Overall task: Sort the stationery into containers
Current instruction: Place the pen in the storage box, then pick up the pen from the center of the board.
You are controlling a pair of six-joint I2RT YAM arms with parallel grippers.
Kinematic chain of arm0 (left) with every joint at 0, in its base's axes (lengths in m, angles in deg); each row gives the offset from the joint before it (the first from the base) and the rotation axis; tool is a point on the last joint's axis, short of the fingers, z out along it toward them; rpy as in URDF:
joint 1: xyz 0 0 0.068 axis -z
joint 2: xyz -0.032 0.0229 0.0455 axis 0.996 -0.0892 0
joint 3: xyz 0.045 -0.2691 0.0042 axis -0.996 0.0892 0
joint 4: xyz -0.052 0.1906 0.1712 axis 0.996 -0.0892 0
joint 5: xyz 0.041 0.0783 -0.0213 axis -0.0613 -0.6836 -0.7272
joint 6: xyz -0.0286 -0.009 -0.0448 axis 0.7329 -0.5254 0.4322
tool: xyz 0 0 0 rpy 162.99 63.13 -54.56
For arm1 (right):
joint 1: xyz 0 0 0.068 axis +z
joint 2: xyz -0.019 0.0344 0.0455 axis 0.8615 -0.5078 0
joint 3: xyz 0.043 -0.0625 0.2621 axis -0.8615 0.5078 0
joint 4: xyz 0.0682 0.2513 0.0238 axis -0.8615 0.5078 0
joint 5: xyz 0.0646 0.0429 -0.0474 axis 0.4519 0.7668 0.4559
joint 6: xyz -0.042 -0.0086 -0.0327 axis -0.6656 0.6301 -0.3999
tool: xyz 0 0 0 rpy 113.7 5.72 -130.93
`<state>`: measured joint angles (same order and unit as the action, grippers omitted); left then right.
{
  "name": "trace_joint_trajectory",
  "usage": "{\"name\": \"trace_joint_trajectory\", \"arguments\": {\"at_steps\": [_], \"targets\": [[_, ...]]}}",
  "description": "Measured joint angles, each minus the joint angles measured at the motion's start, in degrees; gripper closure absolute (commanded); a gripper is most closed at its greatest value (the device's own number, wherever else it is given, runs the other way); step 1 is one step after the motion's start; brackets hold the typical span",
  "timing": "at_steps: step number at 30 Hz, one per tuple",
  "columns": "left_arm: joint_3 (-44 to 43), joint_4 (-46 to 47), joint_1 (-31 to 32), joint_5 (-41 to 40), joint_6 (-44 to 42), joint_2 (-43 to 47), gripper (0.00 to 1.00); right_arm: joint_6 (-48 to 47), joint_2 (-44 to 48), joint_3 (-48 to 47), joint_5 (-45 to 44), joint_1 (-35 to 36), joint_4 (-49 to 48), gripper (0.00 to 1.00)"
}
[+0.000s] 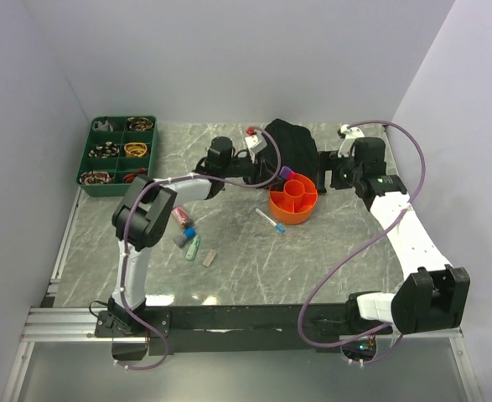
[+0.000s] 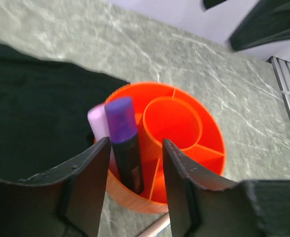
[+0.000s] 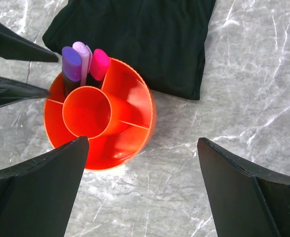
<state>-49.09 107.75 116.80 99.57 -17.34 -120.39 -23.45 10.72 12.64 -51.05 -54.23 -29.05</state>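
The round orange tub [image 1: 293, 201] stands mid-table. It holds three upright markers: a black one with a purple cap [image 2: 125, 143], a lilac one [image 2: 97, 121] and a pink one [image 3: 99, 64]. My left gripper [image 2: 136, 143] is open over the tub's edge. The purple-capped marker stands between its fingers, close to the left one with a gap to the right one. My right gripper [image 3: 143, 142] is wide open and empty above the table beside the tub [image 3: 135, 113]. A blue-capped white pen [image 1: 270, 220], a pink marker [image 1: 181, 218], a green-capped pen [image 1: 194, 248] and a tan eraser [image 1: 209, 258] lie loose.
The dark green six-compartment tray [image 1: 118, 153] with coiled rubber bands sits at the far left. A black fabric heap [image 1: 294, 142] lies just behind the tub. Grey walls close in the table on three sides.
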Motion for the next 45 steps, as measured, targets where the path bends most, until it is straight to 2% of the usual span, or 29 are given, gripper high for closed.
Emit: {"name": "trace_joint_trajectory", "arguments": {"at_steps": [4,8,11,13,15,17,18,22,23,25,29,36,45], "targets": [[-1.2,-7.7,-0.7,0.6,-4.4,5.6,0.40,0.3,-0.8,-1.1,0.9,0.0,-0.5,0.01],[-8.2,-19.8,-3.1,2.4,-12.1,11.6,0.36,0.7,-0.9,-1.4,1.7,0.0,-1.7,0.00],[-23.2,-39.3,-7.8,6.7,-24.5,12.4,0.36,0.2,-0.9,-1.5,3.4,0.0,-1.9,0.00],[-41.3,-59.1,-12.4,7.9,-35.8,7.6,0.36,-0.7,-1.0,-1.6,4.8,0.0,-1.7,0.00],[-58.9,-74.0,-16.2,6.4,-46.6,0.5,0.35,-1.8,-1.0,-1.7,6.4,0.0,-1.2,0.00],[-64.6,-82.9,-19.1,1.6,-54.6,-2.8,0.36,-2.5,-1.0,-1.7,7.2,0.0,-0.9,0.00],[-62.5,-86.2,-19.9,-0.7,-58.4,-3.0,0.37,-2.7,-1.0,-1.7,7.3,0.0,-0.6,0.00],[-44.9,-96.3,-19.9,-9.8,-73.4,-1.8,0.40,-3.5,-1.0,-1.7,7.4,0.0,0.0,0.00],[-43.1,-99.3,-19.6,-11.1,-76.4,-3.1,0.41,-3.7,-1.0,-1.7,7.4,0.0,0.1,0.00],[-43.7,-105.2,-18.9,-12.5,-81.2,-7.1,0.41,-4.1,-1.0,-1.7,7.7,0.0,0.4,0.00],[-46.6,-108.1,-18.1,-12.6,-86.2,-11.3,0.42,-4.2,-1.4,-1.7,8.7,0.0,0.8,0.00],[-45.4,-107.5,-17.6,-13.2,-90.7,-11.0,0.45,-4.2,-2.2,-1.7,9.3,0.0,0.8,0.00],[-44.1,-103.1,-15.0,-14.0,-90.8,-12.7,0.50,-4.2,-2.4,-1.7,9.2,0.0,0.8,0.00]]}}
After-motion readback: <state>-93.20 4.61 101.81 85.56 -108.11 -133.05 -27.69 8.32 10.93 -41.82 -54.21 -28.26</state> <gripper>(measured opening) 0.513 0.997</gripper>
